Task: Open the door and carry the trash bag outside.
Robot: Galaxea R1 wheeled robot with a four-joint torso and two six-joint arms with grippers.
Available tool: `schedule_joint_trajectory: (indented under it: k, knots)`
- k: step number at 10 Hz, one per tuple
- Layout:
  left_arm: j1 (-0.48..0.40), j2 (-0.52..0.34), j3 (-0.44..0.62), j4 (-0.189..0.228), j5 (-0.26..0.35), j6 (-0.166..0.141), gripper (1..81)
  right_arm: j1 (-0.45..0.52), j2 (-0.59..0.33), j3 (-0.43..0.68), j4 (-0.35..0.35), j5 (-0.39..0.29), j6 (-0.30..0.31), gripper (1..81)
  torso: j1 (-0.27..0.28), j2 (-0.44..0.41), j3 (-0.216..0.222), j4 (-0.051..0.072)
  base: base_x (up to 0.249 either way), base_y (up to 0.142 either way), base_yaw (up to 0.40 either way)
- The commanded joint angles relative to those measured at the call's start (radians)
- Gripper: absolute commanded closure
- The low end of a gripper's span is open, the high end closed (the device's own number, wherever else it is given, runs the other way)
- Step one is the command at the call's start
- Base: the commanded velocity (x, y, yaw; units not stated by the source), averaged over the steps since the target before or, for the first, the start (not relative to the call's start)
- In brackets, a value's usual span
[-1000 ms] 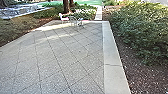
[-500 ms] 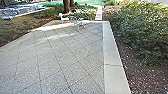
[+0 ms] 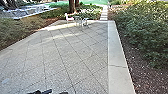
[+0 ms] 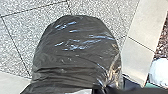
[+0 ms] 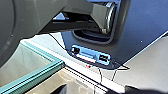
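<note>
At the bottom edge of the head view, left of centre, dark parts of my left gripper (image 3: 41, 91) show over the paving. The left wrist view has the black trash bag (image 4: 77, 50), full, rounded and shiny, its plastic drawn together towards my left gripper (image 4: 98, 90), which is shut on it. Paving lies behind the bag. A teal-edged frame (image 5: 37, 75) with a pale panel stands close to the robot's body in the right wrist view; whether it is the door, I cannot tell.
A paved patio (image 3: 72, 57) stretches ahead, with a pale concrete border (image 3: 117, 55) on its right. Beyond the border are mulch and dense bushes (image 3: 147, 32). A chair (image 3: 69, 18) and a small table (image 3: 79, 20) stand at the far end, near tree trunks and a narrow path (image 3: 104, 13).
The whole head view has shifted, as the camera has turned slightly left. Dark parts of my left gripper have come in at its bottom edge.
</note>
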State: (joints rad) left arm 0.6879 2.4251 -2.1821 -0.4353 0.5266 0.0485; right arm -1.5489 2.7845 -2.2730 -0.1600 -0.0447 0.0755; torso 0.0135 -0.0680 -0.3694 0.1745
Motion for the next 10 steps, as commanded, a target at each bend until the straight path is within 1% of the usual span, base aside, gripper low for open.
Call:
schedule_joint_trajectory:
  k: [1,2,4,5,6,7,8,9,10]
  knots:
    - [-0.172,-0.049,-0.044,-0.040,0.127,0.001,81.1,-0.001,-0.004,0.014,0.007,-0.072,0.001,1.0,0.000,0.000,0.000,0.000,0.000,0.000,0.000]
    - [-0.178,-0.059,-0.039,-0.052,0.138,0.002,81.1,-0.003,-0.001,0.012,0.007,-0.072,0.001,1.0,0.000,0.000,0.000,0.000,0.000,0.000,0.000]
    - [-0.179,-0.066,-0.039,-0.069,0.138,0.004,81.1,-0.003,0.005,0.000,0.005,-0.070,0.000,1.0,0.000,0.000,0.000,0.000,0.000,0.000,0.000]
    - [-0.178,-0.069,-0.038,-0.071,0.138,0.004,1.0,-0.003,0.008,-0.006,0.005,-0.070,0.001,1.0,0.000,0.000,0.000,0.000,0.000,0.000,0.000]
    - [-0.170,-0.070,-0.041,-0.077,0.138,0.004,1.0,-0.003,0.009,-0.011,0.008,-0.070,0.001,1.0,0.000,0.000,0.000,0.000,0.000,0.000,0.000]
    - [-0.143,-0.067,-0.038,-0.085,0.138,0.007,1.0,-0.003,0.009,-0.012,0.011,-0.070,0.001,1.0,0.000,0.000,0.000,0.000,0.000,0.000,0.000]
    - [-0.088,-0.050,-0.038,-0.085,0.131,0.016,1.0,-0.003,0.011,-0.012,0.011,-0.070,0.001,1.0,0.000,0.000,0.074,0.000,0.000,0.000,0.000]
    - [-0.010,-0.021,-0.042,-0.071,0.124,0.024,1.0,-0.003,0.011,-0.012,0.013,-0.070,0.001,1.0,0.000,0.000,0.103,0.000,0.000,0.000,0.000]
    - [0.073,0.020,-0.070,-0.063,0.072,0.076,1.0,-0.003,0.011,-0.012,0.011,-0.070,0.001,1.0,0.001,0.001,0.119,0.000,0.000,0.000,0.000]
